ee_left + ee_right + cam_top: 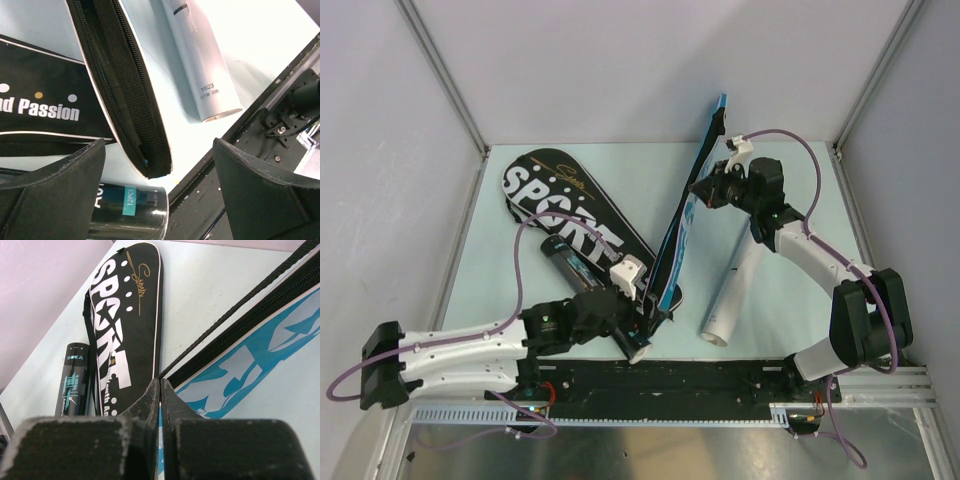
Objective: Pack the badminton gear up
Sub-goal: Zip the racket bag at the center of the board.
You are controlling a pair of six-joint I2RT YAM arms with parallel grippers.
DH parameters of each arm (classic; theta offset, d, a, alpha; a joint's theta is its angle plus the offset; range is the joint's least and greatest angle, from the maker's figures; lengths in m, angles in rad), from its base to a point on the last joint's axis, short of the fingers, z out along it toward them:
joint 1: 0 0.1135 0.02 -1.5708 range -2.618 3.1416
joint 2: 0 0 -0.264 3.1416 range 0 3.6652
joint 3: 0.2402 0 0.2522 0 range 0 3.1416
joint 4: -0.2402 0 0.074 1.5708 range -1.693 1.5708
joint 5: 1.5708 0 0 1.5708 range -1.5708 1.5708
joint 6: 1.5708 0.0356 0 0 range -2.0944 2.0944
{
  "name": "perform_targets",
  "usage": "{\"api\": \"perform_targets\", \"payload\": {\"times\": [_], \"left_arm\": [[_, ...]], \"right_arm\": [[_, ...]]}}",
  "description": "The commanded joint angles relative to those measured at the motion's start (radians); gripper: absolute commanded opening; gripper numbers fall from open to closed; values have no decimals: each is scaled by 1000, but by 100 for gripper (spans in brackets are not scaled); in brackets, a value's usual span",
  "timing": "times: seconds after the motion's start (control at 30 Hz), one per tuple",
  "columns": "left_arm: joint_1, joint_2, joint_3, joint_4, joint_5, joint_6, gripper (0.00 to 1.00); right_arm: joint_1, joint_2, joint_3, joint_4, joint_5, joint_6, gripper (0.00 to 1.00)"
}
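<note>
The right pincer (700,187) pinches the blue cover (675,250), its tip inside the wide left pincer (159,150).

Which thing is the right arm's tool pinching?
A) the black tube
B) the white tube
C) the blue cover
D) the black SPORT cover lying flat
C: the right tool is shut on the edge of the blue cover, which stands up on its edge instead of lying flat.

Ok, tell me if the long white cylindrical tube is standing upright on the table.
No, the long white cylindrical tube lies flat on its side on the pale blue table.
</note>
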Motion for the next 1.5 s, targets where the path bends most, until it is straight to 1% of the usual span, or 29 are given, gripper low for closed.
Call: {"api": "perform_targets", "payload": {"times": [0.0, 0.1, 0.27, 0.43, 0.53, 0.57, 0.63, 0.7, 0.77, 0.83, 0.9, 0.93, 0.97, 1.03, 1.1, 1.27, 1.47], "left_arm": [[-50, 45, -10, 76, -110, -113, 91], [-77, 71, -17, 75, -147, -148, 91], [-89, 58, -62, 53, -197, -209, 90], [-89, 72, -79, 47, -205, -234, 89], [-90, 100, -87, 63, -211, -234, 87], [-91, 106, -90, 74, -214, -227, 84], [-89, 119, -93, 113, -217, -208, 76], [-90, 128, -91, 140, -219, -190, 67], [-89, 130, -90, 157, -218, -178, 55], [-89, 121, -93, 163, -230, -168, 39], [-90, 99, -97, 165, -255, -151, 18], [-89, 81, -97, 165, -272, -137, 10], [-89, 66, -99, 164, -300, -128, 5], [-85, 27, -102, 164, -345, -101, 1], [-67, -4, -100, 164, -362, -59, 1], [15, -64, -92, 165, -332, 35, 0], [64, -104, -87, 165, -303, 106, 0]], "right_arm": [[-14, -1, 65, 103, 16, 16, 0], [-16, 0, 65, 105, 16, 22, 0], [-20, -1, 68, 97, 19, 17, 0], [-25, -2, 67, 86, 21, 12, 0], [-29, -3, 67, 87, 22, 20, 0], [-29, -5, 67, 89, 22, 21, 0], [-29, -6, 67, 89, 21, 23, 0], [-33, -7, 67, 87, 19, 29, 0], [-38, -7, 67, 83, 12, 36, 0], [-39, -10, 67, 72, 2, 22, 0], [-36, -18, 66, 48, -20, -12, 0], [-33, -25, 66, 28, -25, -28, 0], [-30, -34, 63, 10, -29, -46, 0], [-27, -52, 53, -23, -51, -69, 0], [-12, -76, 39, -49, -80, -100, 0], [51, -114, 18, -142, -50, -175, 0], [103, -147, -20, -186, -4, -199, 0]]}}
